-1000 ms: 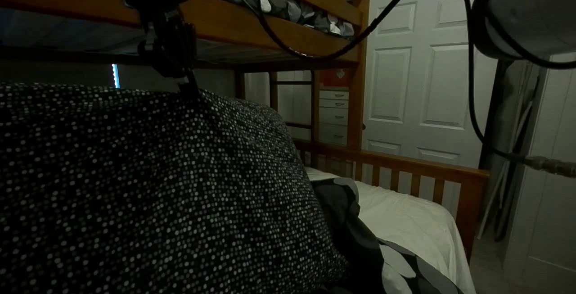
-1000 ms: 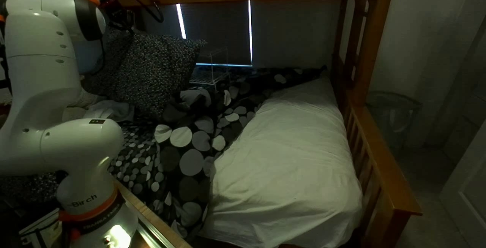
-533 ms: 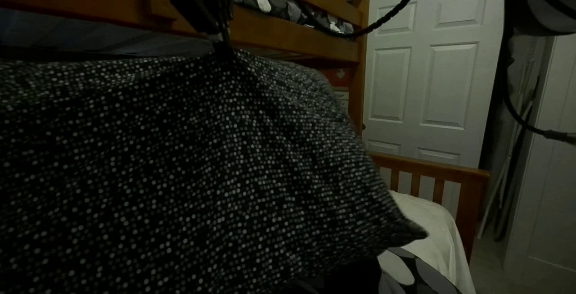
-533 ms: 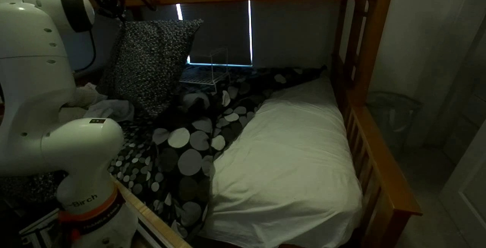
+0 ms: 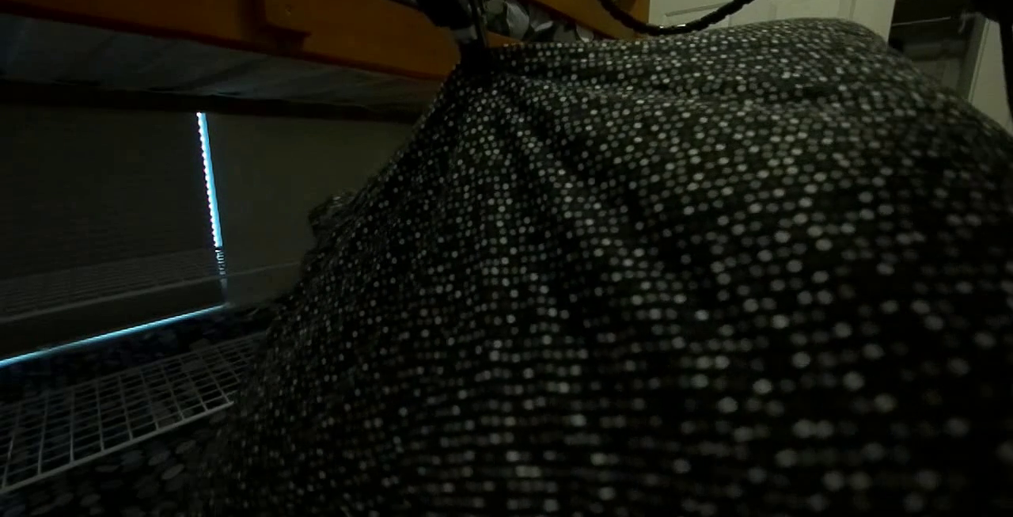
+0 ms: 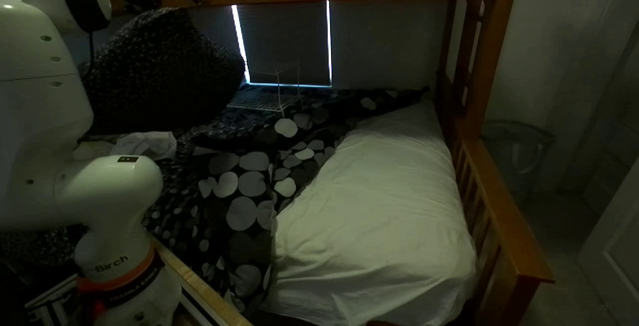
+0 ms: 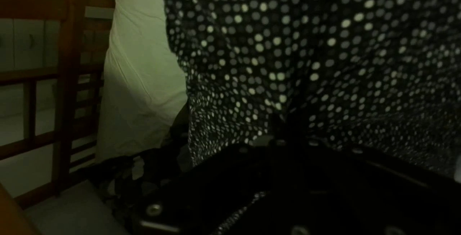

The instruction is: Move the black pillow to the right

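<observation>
wooden bunk (image 5: pixel 356 22); gripper (image 5: pixel 475 50) pinches puckered pillow (image 5: pixel 617 248).

Black pillow (image 5: pixel 633 264), one: large, soft, the fabric densely speckled with small white dots. Upper edge pinched in the gripper (image 5: pixel 475 50), creases fanning down from the grip. Held up, body bulging. Location: over the blob-patterned bedspread (image 6: pixel 242 211); from where I stand, I cannot tell whether its lower part touches.
</observation>
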You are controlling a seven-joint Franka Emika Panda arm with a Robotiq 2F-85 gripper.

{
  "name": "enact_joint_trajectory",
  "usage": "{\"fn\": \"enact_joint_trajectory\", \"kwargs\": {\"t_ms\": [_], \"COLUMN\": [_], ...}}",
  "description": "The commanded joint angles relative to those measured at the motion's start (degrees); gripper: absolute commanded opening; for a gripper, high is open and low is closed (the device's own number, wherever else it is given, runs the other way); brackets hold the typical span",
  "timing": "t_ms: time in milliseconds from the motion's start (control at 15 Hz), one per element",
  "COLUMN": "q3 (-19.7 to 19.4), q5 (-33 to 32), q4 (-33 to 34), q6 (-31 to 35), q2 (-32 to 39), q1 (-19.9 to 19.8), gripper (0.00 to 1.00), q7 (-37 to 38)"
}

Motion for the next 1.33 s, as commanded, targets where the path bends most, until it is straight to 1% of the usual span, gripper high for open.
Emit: {"fn": "enact_joint_trajectory", "kwargs": {"t_ms": [0,67,200,333,400,533,600,667,800,1267], "q3": [-1.06,-1.42,-2.47,-3.58,-0.08,0.55,2.74,3.14,3.4,4.12], "q5": [-1.4,-2.05,-2.44,-4.2,-4.57,-5.09,-2.4,-2.43,-2.37,-2.32], "q4": [-14.08,-16.96,-22.86,-29.0,-31.82,-38.05,-29.94,-32.78,-35.75,-36.68], "q6": [8.51,11.43,17.2,22.44,25.75,32.08,27.05,29.54,31.17,31.35], "q2": [-9.88,-11.33,-14.31,-17.31,-18.34,-21.19,-15.08,-16.3,-17.77,-19.01], "q1": [-2.34,-2.77,-3.75,-4.58,-9.67,-13.15,-14.13,-15.81,-17.25,-17.34], "gripper": [0.01,0.01,0.01,0.01,0.01,0.01,0.03,0.03,0.03,0.03], "q7": [1.23,1.59,4.21,6.89,7.94,8.9,6.92,7.34,7.56,7.96]}}
